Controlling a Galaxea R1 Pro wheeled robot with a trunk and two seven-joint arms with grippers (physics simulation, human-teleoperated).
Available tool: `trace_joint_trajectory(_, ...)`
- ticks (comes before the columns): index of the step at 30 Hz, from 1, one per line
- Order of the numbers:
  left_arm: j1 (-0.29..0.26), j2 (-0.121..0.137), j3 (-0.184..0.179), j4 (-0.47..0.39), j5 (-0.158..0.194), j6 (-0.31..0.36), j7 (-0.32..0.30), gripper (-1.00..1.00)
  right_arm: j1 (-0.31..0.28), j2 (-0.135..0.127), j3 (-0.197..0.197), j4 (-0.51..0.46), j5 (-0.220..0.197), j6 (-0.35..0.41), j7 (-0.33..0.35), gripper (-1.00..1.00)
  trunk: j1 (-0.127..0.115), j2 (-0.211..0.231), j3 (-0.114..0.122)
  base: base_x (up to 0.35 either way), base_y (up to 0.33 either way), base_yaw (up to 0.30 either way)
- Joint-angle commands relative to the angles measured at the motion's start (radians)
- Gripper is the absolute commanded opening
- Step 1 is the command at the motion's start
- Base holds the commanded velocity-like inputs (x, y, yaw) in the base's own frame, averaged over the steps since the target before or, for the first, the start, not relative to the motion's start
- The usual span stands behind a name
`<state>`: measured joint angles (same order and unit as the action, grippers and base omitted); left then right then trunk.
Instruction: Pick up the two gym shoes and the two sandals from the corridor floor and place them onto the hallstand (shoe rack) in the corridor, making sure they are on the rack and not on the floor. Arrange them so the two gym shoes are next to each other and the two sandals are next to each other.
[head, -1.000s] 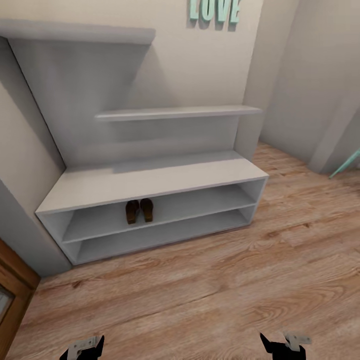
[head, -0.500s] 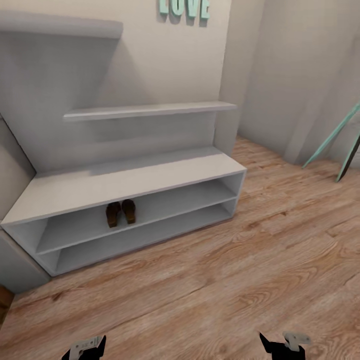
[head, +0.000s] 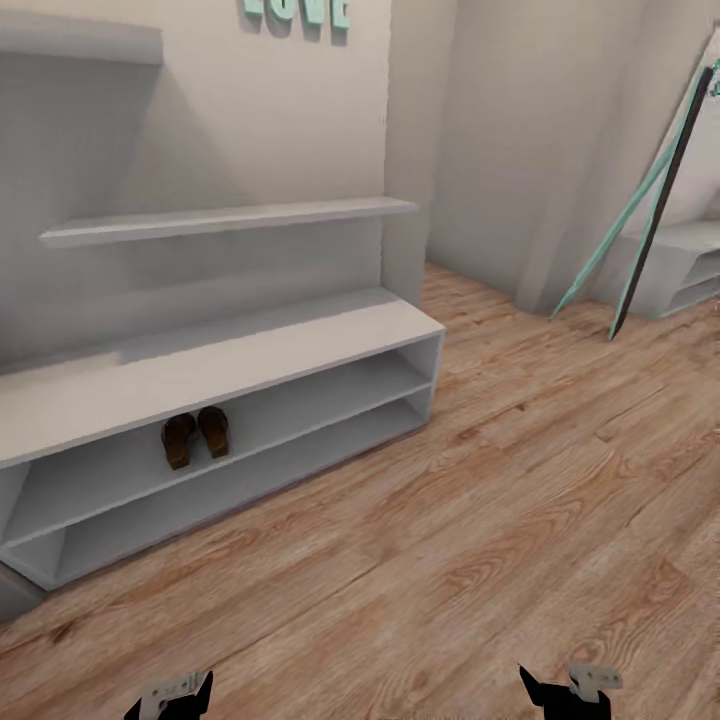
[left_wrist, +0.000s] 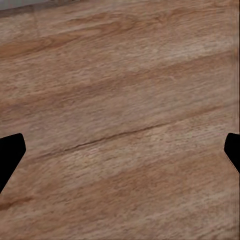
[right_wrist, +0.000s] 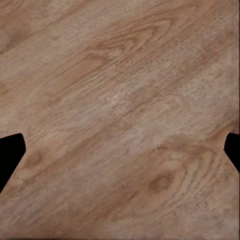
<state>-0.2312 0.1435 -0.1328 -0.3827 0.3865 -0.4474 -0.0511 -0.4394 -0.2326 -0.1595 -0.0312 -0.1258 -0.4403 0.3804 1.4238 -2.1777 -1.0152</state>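
Sandals: two sandals (head: 196, 436), side by side on the hallstand's (head: 250, 350) upper shelf.
Left gripper (left_wrist: 120, 150): fingers spread, empty.
Right gripper (right_wrist: 120, 150): fingers spread, empty.

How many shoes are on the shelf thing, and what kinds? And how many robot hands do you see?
Sandals, dark brown, side by side on the upper open shelf of the hallstand: 2
Gym shoes: 0 in sight
Grippers, left gripper and right gripper, both open over the corridor floor: 2
Total: 2 shoes, 2 grippers, 4 things

Probably a home corridor: hallstand (head: 250, 345), sandals (head: 196, 436).
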Motion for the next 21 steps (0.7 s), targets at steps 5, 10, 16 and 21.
trace_joint_trajectory(5, 0.0, 0.001, -0.005, 0.034, 0.009, -0.005, -0.004, 1.0, -0.001, -0.001, -0.003, 0.002, -0.011, 0.0, 0.011, 1.0, 0.0, 0.0, -0.005, 0.0, 0.0, -0.282)
trace_joint_trajectory(10, 0.0, 0.001, -0.005, 0.05, 0.008, -0.009, -0.004, 1.0, -0.001, -0.001, -0.003, 0.002, -0.011, 0.0, 0.011, 1.0, 0.0, 0.0, -0.009, 0.0, 0.0, -0.282)
trace_joint_trajectory(16, 0.0, 0.001, -0.005, 0.054, 0.008, -0.01, -0.004, 1.0, -0.001, -0.001, -0.003, 0.002, -0.011, 0.0, 0.011, 1.0, 0.0, 0.0, -0.013, 0.0, 0.0, -0.282)
trace_joint_trajectory(21, 0.0, 0.001, -0.005, 0.054, 0.008, -0.01, -0.004, 1.0, -0.001, -0.001, -0.004, 0.002, -0.011, 0.0, 0.011, 1.0, 0.0, 0.0, -0.017, 0.0, 0.0, -0.282)
